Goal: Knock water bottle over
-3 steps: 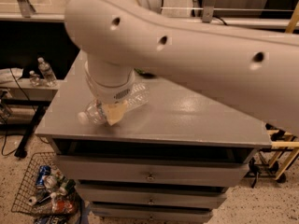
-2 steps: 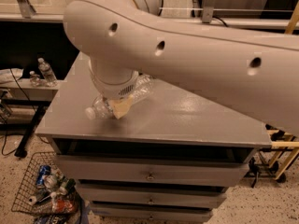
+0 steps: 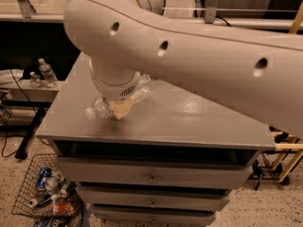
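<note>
We see the water bottle (image 3: 101, 109) lying on its side on the grey counter (image 3: 199, 119), at about 9 o'clock from the counter's middle. Its white cap points toward 8 o'clock and its base runs off toward 2 o'clock under the arm's wrist. The gripper (image 3: 122, 111) sits directly over the bottle's midsection, with a pale fingertip showing against the clear plastic. The wrist hides the rest, so we cannot tell whether the jaws are open, closed or gripping the bottle. Since the bottle appears to be down, we judge the tipping itself done, and what matters now is finishing cleanly. We would lift straight up and away toward 12 o'clock, slowly, so nothing drags the bottle along. We would make sure the jaws are fully open before rising so the bottle is not carried back upright. The counter's front edge lies near the cap at 6 to 7 o'clock, and a ribbed round bottle rolls easily, so we would avoid any sideways nudge toward that edge. A wire basket (image 3: 33, 195) of cans stands on the floor below that corner.
</note>
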`<state>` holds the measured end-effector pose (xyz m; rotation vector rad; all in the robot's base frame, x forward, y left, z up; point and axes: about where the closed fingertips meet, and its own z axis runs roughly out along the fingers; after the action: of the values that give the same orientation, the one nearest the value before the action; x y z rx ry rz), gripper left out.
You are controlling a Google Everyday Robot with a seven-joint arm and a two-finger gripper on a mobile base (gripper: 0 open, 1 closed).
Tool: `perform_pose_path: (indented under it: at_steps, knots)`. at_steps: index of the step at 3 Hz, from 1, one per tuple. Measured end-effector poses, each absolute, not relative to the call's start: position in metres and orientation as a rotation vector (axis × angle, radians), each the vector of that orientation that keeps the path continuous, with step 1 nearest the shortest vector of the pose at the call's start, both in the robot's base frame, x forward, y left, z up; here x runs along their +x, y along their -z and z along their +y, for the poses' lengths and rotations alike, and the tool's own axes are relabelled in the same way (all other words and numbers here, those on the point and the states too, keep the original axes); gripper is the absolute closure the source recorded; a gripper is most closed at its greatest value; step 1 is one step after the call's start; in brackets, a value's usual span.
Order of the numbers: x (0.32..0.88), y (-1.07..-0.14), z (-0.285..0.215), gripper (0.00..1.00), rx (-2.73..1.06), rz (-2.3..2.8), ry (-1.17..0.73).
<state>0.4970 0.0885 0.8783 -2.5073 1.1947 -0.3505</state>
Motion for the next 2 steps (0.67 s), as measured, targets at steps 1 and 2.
perform_pose_path:
  at_steps: [1, 2]
  knots:
    - [0.4963, -0.8796, 0.0882, 0.13, -2.506, 1.194, 0.354]
    - [0.4957, -0.8808, 0.0880, 0.00, -2.505, 1.193, 0.357]
